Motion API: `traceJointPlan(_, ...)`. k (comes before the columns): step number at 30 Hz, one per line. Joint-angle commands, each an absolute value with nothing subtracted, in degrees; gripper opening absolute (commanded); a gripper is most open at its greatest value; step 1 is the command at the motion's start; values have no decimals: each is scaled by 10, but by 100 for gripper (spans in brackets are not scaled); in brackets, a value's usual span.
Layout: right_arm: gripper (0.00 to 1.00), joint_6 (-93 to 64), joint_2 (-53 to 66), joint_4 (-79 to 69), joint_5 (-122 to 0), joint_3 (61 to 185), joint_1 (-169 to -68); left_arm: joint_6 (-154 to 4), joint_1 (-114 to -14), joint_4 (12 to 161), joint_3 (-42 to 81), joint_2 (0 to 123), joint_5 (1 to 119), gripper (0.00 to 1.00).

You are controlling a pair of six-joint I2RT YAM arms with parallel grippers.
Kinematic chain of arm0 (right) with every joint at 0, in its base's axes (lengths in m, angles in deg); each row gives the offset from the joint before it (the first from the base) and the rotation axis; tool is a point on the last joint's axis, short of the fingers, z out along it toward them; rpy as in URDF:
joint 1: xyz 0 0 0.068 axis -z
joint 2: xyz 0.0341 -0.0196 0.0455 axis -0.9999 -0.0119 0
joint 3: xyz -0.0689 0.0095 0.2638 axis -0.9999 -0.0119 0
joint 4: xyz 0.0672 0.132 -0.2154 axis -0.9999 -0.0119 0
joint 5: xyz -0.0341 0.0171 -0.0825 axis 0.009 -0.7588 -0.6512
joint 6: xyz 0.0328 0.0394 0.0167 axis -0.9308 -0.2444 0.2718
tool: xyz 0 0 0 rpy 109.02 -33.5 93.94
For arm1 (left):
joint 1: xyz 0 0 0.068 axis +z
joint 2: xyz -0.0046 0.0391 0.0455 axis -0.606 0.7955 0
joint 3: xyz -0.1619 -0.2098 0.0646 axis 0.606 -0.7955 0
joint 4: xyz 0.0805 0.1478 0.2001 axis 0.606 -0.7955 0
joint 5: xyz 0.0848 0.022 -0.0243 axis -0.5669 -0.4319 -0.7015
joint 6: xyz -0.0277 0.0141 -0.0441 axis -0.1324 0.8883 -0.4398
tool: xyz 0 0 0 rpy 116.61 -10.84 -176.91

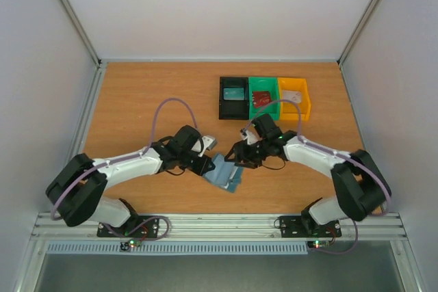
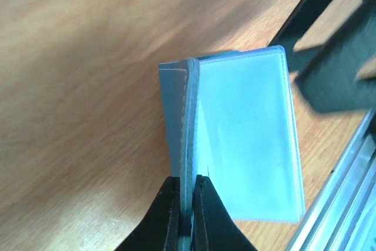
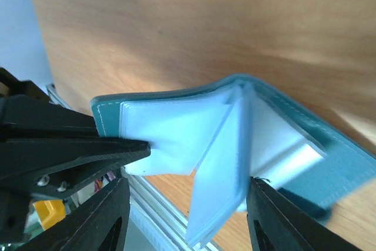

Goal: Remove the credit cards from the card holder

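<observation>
The card holder (image 1: 224, 173) lies open between both arms near the table's front; it is blue-grey with pale blue clear sleeves. My left gripper (image 1: 209, 165) is shut on the edge of one cover flap, and the left wrist view shows its jaws (image 2: 187, 179) pinching that flap of the card holder (image 2: 247, 133). My right gripper (image 3: 187, 183) stands open, with a loose sleeve leaf of the card holder (image 3: 176, 124) hanging between its fingers. No card shows in the sleeves. Red credit cards (image 1: 261, 98) lie in the green bin.
At the back stand a black bin (image 1: 222, 98) holding a teal thing, a green bin (image 1: 263, 109) and a yellow bin (image 1: 305, 99) holding a pale thing. The metal rail (image 1: 219, 223) runs along the front edge just in front of the holder.
</observation>
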State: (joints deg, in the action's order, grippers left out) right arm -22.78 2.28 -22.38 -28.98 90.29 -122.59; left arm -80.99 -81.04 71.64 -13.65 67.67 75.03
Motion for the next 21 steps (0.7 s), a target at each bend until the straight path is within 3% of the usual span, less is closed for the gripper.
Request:
traceJointPlan(1, 55, -146, 113, -296, -287, 919, -1172, -787, -802, 741, -140, 615, 731, 0)
traceJointPlan(9, 58, -37, 270, -352, -237, 939, -1073, -786, -734, 897, -189, 479, 779, 0)
traceJointPlan(15, 59, 35, 337, -361, -195, 977, -1065, -799, -721, 1022, -206, 403, 848, 0)
traceJointPlan(21, 61, 60, 369, -351, -141, 998, -1065, -819, -721, 1049, -195, 335, 870, 0)
